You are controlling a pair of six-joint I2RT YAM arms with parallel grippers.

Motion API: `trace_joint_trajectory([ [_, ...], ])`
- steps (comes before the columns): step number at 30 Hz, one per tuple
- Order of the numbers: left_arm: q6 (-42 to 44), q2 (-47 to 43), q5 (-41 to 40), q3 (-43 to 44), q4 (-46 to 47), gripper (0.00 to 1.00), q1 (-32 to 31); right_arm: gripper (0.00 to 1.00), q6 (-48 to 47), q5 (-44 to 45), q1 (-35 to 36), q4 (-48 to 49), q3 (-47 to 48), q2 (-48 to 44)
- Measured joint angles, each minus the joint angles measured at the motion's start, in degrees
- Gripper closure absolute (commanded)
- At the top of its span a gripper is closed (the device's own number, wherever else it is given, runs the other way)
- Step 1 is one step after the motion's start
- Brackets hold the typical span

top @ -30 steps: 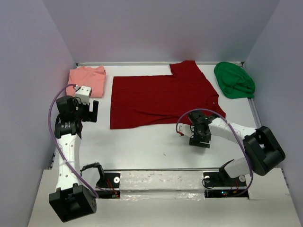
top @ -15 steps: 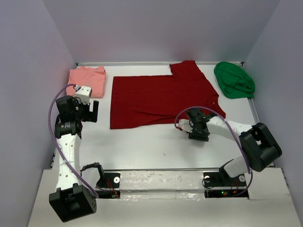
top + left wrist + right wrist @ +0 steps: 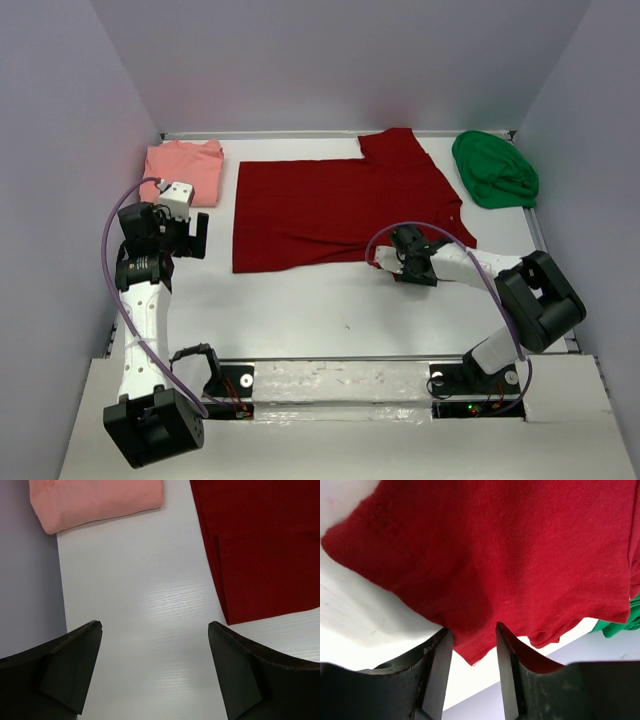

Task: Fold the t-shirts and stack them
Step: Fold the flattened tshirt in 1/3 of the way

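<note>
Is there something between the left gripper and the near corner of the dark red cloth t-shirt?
Nothing visible. Only bare white table lies between the open left gripper and the corner of the dark red cloth t-shirt. The folded salmon-pink cloth t-shirt sits aside, toward the far left corner.

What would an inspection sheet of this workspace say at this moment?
Surface: white table.
Job's things: dark red t-shirt spread out in the middle; salmon-pink t-shirt folded, far left; green t-shirt bunched, far right.
Clutter: nothing seen.
Hands: left hand open above bare table; right hand closing, astride the dark red t-shirt's near edge.
Cables: purple cable looped along each arm.
Surroundings: plain grey walls on three sides.
</note>
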Motion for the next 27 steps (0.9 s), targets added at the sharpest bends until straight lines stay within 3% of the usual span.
trace_joint_trajectory([
  [1,0.0,0.0,0.1,0.0,0.0,0.01,0.0,0.60,0.0,0.0,0.0,0.1,0.0,0.1],
  [6,0.0,0.2,0.8,0.0,0.0,0.01,0.0,0.92,0.5,-0.7,0.0,0.6,-0.4,0.3],
  [8,0.0,0.3,1.0,0.0,0.0,0.01,0.0,1.00,0.6,-1.0,0.0,0.7,-0.6,0.3],
  [19,0.0,1.2,1.8,0.0,0.0,0.02,0.0,1.00,1.7,-2.3,0.0,-0.8,-0.8,-1.2],
  [27,0.0,1.9,2.9,0.0,-0.4,0.04,0.0,1.00,2.8,-3.5,0.0,-7.5,2.4,-7.3],
])
